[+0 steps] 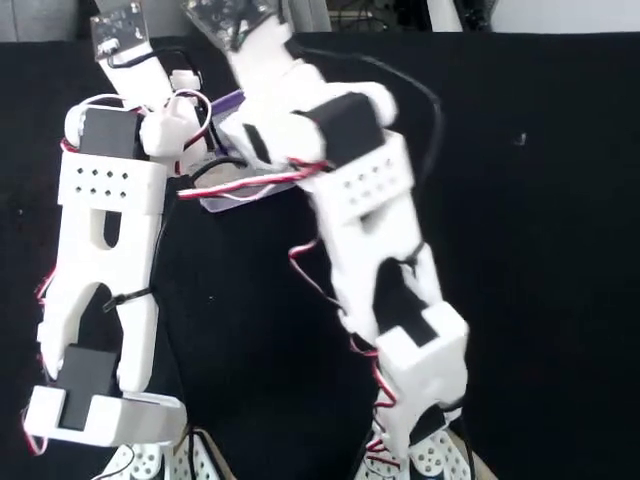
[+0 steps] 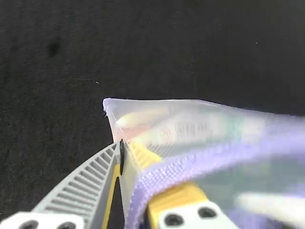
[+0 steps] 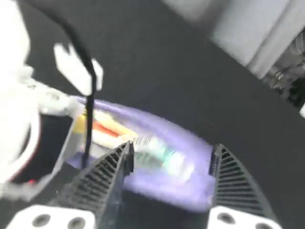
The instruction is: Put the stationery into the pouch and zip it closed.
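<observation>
Pouch (image 2: 190,129): thin translucent plastic with a purple woven zip band; stationery (image 2: 143,117) shows through the wall. Judged light, floppy, and slick on the film. The woven band and the stitched corner should give the firmest hold, with the zip tab used for closing. Left pincer (image 2: 125,150) is clamped narrow on the pouch's end, at the corner by the zip band, over the dark table (image 2: 143,47). Right pincer (image 3: 170,155) is spread wide and holds nothing. The pouch's long side lies just beyond and between its fingertips, apparently not touching. Zip slider not made out.
</observation>
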